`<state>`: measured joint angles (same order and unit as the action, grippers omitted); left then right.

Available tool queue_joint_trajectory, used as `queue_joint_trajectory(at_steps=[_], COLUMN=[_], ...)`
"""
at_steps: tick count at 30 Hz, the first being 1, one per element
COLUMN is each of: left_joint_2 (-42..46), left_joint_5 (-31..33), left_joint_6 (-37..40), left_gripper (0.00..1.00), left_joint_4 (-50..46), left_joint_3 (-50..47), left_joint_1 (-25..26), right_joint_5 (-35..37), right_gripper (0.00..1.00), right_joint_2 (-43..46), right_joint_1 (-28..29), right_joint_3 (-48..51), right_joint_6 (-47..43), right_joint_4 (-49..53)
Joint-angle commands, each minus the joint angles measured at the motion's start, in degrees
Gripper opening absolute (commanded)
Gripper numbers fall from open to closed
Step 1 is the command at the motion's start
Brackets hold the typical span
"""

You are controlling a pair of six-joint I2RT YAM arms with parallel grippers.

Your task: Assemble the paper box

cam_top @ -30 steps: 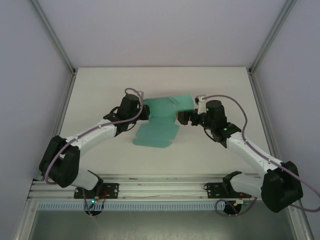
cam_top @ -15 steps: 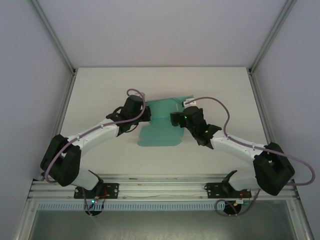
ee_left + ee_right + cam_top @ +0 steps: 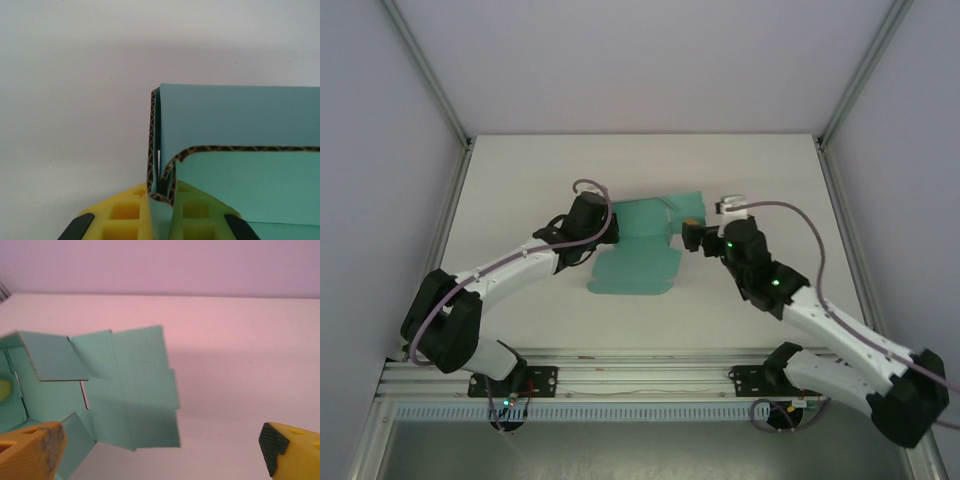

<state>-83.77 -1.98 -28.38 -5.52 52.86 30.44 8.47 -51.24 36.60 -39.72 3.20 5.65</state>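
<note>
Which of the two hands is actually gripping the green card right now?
The left hand: it is shut on a folded-up edge of the paper box. The right hand stands wide open, holding nothing.

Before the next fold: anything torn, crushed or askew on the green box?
Nothing stands out. The box is half folded, with no tears or crushed flaps visible. The left hand is shut on a doubled-over wall; the right hand is open by the opposite flaps.
</note>
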Motion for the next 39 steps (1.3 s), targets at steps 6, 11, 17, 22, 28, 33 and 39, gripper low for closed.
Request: queue_joint_trajectory(at_steps=[6,11,17,22,28,33,39], left_joint_2=[2.57,3.77,4.18,2.78,-0.09,-0.70,-1.22], left_joint_5=[-1.22,-3.72,-4.07,-0.94,1.48,-0.47,1.22], left_joint_6=[5.68,6.90,7.44,6.87,5.71,5.80,5.28], left_gripper=[0.00,0.00,0.00,0.00,0.00,0.00,0.00], left_joint_4=[3.77,5.28,5.94,4.22,1.37,2.13,0.00], left_joint_3=[-4.13,-4.95,-5.22,-3.97,-1.62,-1.28,-0.08], left_joint_1=[0.37,0.49,0.59,0.59,0.59,0.63,0.71], right_joint_5=[-14.76,-26.71,-41.50,-57.09,-65.48,-67.89,-68.81], right_gripper=[1.00,0.96,0.95,0.90,0.84,0.78,0.71], right_joint_2=[4.91,-5.48,-17.03,-17.23,-15.05,-15.97,-22.02], right_joint_1=[-18.03,-26.05,-26.39,-26.33,-25.50,-22.34,-17.76], right_joint_3=[0.29,-2.50,-6.11,-5.25,-2.77,-3.22,-8.10], right_joint_6=[6.65,6.29,2.18,-0.65,-3.18,-5.49,-8.75], right_joint_4=[12.37,12.36,6.73,1.62,1.37,0.10,1.39])
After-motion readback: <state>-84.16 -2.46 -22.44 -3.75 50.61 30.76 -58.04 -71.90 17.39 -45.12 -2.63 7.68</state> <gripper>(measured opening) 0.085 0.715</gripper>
